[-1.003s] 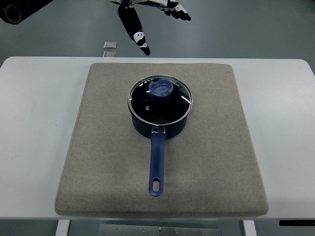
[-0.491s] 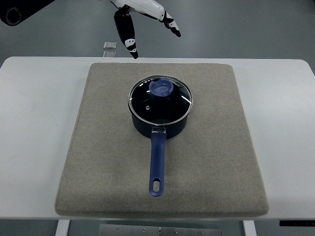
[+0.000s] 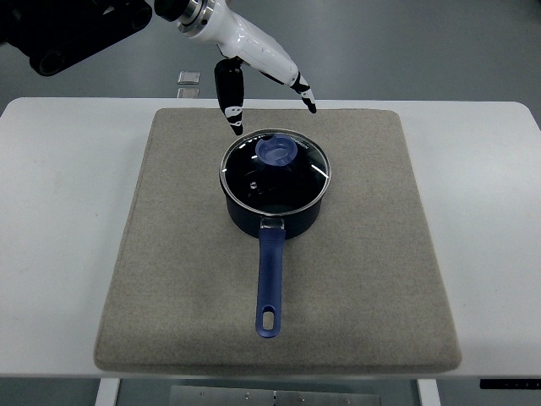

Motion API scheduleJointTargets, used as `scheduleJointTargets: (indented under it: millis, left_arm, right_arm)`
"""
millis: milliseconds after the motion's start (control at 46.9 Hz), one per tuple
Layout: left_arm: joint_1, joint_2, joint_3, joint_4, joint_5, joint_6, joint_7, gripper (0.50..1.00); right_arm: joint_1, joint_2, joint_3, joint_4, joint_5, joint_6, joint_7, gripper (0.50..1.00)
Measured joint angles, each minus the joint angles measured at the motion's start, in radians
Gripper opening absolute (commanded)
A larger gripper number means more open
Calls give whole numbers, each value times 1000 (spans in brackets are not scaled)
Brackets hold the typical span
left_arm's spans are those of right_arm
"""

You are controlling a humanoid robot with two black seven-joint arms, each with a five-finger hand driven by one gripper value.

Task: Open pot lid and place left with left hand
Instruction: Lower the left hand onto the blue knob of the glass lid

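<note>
Top view, looking steeply down on a white surface (image 3: 59, 237) that carried a large square grey mat (image 3: 355, 279). Nearest the camera, the blue pot handle (image 3: 270, 283) pointed toward the near edge of the mat, with a hanging hole at its near end. Beyond it, near the middle of the mat and slightly toward the far side, stood the dark blue pot (image 3: 275, 216). Its glass lid (image 3: 275, 173) sat flat and closed on the rim, with a round blue knob (image 3: 275, 151) on top, toward the far side of the lid.

Just beyond the far rim of the lid, the left robot hand (image 3: 254, 72) hung above the mat, reaching in on a black arm from the far left corner. The hand was white with black fingertips. Its fingers (image 3: 303, 87) were spread wide and pointed down toward the pot, the thumb (image 3: 229, 100) on the left and the others on the right. It held nothing and did not touch the lid or knob.

Farther still, past the far edge of the surface, a small silvery square object (image 3: 188, 78) lay on the grey floor (image 3: 423, 42).
</note>
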Motion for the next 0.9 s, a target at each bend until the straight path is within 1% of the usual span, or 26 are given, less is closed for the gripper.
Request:
scheduleJointTargets:
  millis: [149, 320, 661, 896]
  left_arm:
    - [-1, 13, 12, -48, 2, 0, 0, 971]
    - [0, 20, 38, -67, 2, 0, 0, 971]
    - [38, 16, 39, -66, 7, 0, 0, 971]
    - [49, 14, 39, -62, 66, 0, 0, 971]
  right_arm:
    - [0, 0, 0, 0, 0, 0, -1, 917]
    - [0, 0, 0, 1, 0, 0, 0, 917]
    - [0, 0, 0, 1, 0, 0, 0, 917]
    - [0, 0, 0, 1, 0, 0, 0, 917]
